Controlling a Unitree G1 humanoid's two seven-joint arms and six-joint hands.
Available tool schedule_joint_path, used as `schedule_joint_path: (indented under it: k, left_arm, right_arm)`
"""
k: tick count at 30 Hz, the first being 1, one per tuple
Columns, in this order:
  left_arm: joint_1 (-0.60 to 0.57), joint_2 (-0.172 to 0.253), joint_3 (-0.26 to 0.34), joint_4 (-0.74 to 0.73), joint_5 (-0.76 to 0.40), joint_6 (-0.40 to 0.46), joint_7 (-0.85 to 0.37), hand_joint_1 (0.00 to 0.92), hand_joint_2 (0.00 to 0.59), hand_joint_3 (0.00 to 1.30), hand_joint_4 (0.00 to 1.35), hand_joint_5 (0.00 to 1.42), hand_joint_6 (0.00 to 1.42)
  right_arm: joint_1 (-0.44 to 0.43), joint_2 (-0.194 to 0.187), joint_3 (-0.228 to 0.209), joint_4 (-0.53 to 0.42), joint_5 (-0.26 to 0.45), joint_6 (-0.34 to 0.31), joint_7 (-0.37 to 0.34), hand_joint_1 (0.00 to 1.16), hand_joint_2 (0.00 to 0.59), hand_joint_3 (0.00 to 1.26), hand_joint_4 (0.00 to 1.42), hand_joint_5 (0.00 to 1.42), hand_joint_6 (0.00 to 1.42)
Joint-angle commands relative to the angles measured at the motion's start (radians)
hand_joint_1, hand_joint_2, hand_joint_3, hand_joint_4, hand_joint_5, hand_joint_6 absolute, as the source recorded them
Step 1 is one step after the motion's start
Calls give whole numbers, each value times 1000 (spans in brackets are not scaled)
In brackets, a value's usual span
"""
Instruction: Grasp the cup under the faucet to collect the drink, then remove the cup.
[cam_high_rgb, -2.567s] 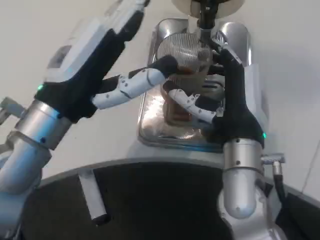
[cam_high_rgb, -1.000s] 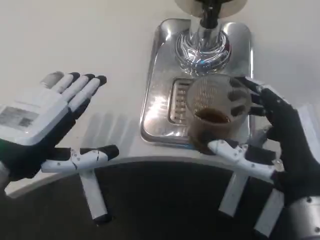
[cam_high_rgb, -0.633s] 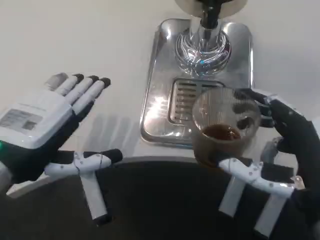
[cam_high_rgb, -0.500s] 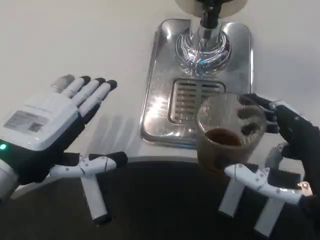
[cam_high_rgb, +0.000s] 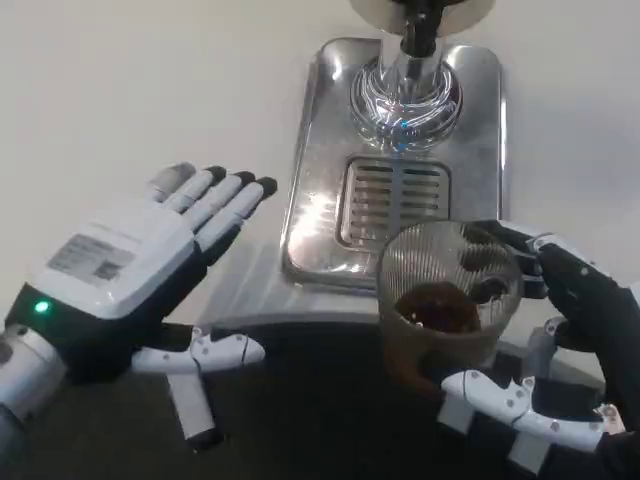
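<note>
On my left side, the left hand hovers flat over the white table, fingers straight and spread, holding nothing; it is moving toward the tray and cup. Moving right, the polished steel drip tray sits on the table with its slotted grate bare, and the chrome faucet base stands at the tray's far end beneath a black spout. Further right, the right hand grips the clear ribbed plastic cup, dark fingers wrapped behind its wall and a white thumb across the lower front. The cup holds a shallow pool of brown drink and sits off the grate, just past the tray's near edge, above the dark curved table rim. Risks I note: the cup wall looks thin, so excess squeeze could buckle it and slop the drink; a tilt during carry would spill over the rim onto the robot. The surface is plain, matte white; nothing of the room beyond shows.
</note>
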Motion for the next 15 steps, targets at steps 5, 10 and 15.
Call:
schedule_joint_path:
  k: [5, 10, 15]
  left_arm:
    - [39, -21, -1, -35, -18, -16, 5, 0, 139, 0, 0, 0, 0]
    - [44, -27, 0, -24, -21, -17, 12, 0, 141, 0, 0, 0, 0]
    - [32, -32, 0, -9, -24, -12, 14, 0, 141, 0, 0, 0, 0]
  right_arm:
    - [-19, 17, 41, -22, -11, -9, 5, 1162, 278, 710, 710, 796, 1153]
    - [-56, 22, 60, -24, -37, 12, 16, 1162, 278, 710, 715, 796, 1155]
    - [-58, 32, 71, -5, -43, 11, 11, 1162, 278, 722, 727, 805, 1155]
